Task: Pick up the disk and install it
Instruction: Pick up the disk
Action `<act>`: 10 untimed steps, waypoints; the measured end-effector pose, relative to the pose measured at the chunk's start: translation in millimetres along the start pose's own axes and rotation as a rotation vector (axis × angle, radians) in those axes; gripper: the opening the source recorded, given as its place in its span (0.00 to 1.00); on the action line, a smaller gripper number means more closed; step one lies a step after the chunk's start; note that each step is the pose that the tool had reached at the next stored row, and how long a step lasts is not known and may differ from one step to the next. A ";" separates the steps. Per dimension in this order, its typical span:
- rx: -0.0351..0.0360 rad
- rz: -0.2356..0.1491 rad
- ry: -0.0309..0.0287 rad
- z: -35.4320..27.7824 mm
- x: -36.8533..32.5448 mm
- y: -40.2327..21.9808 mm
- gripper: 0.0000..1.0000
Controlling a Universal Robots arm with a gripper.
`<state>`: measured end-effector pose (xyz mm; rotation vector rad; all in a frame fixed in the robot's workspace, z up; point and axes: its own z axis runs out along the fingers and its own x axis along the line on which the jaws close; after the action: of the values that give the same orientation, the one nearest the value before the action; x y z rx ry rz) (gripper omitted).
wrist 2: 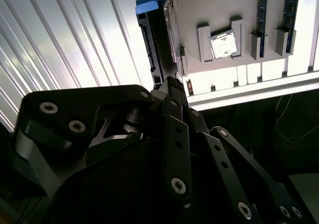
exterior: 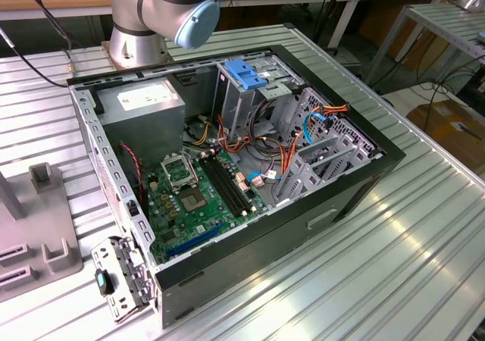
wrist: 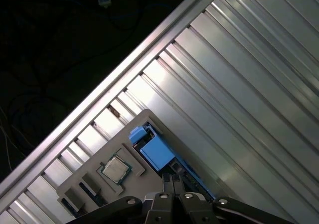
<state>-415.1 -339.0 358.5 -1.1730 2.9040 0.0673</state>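
Note:
The disk (wrist: pixel 155 153) stands on its edge in a slot of a grey fixture plate (wrist: pixel 149 122), its blue plastic frame uppermost. In the second wrist view the disk (wrist 2: pixel 155 40) is seen edge-on, with its blue end (wrist 2: pixel 147 5) far from the camera. My gripper (wrist: pixel 172 183) hovers over the disk's near end, its black fingers pressed together with nothing between them. In the second wrist view the gripper (wrist 2: pixel 172 84) tapers to a point just beside the disk's near end. Whether it touches the disk cannot be told.
A processor chip (wrist 2: pixel 223 45) and memory sticks (wrist 2: pixel 262 10) sit in the same fixture plate (wrist 2: pixel 214 5), which lies on a ribbed aluminium table (wrist: pixel 239 84) near its edge. The open computer case (exterior: pixel 227 159) holds a drive cage with a blue latch (exterior: pixel 246 73) and loose cables (exterior: pixel 265 167).

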 end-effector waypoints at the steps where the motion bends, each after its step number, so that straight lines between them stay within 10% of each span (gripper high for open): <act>1: 0.0000 0.000 0.0000 0.0 0.0 0.0 0.11; 10: 0.0000 -0.003 0.0001 0.0 0.0 0.0 0.11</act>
<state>-415.1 -339.0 358.5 -1.1771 2.9025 0.0673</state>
